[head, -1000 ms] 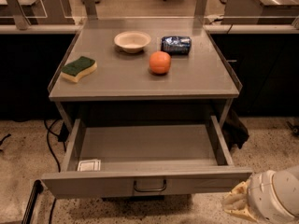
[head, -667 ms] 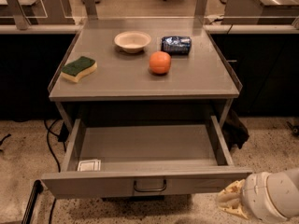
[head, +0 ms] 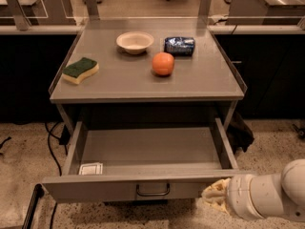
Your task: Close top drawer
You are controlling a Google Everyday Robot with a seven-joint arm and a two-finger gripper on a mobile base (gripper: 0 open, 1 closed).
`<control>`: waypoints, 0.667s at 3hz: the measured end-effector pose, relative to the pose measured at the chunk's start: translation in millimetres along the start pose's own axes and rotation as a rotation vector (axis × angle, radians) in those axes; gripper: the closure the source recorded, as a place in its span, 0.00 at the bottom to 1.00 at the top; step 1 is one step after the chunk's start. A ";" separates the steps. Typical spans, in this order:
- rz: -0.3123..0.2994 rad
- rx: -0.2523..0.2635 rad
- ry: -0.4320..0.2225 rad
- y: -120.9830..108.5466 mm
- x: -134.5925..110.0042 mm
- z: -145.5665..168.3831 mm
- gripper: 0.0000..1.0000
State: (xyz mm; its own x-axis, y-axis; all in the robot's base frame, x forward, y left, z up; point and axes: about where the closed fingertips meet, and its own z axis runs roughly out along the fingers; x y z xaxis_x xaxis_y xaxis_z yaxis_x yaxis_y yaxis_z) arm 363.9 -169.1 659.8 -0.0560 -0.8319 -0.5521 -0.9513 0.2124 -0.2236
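While top drawer (head: 95, 191) sits pulled fully out under the tabletop (head: 124, 82), gripper (head: 214, 197) is at its front panel's right end, closed. Approach step; next likely needs a straight push inward.

Over the last 1 second, your gripper (head: 215, 197) moved left, from just past the right end of the top drawer (head: 95, 190) to the front panel's lower right corner.
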 end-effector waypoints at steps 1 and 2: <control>-0.018 0.046 -0.016 -13.7 1.1 19.1 1.00; -0.033 0.091 -0.030 -28.2 0.6 32.5 1.00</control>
State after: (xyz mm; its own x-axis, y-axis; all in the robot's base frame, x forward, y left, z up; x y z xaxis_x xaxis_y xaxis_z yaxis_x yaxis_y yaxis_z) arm 400.6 -159.0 639.6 -0.0148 -0.8238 -0.5667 -0.9208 0.2321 -0.3134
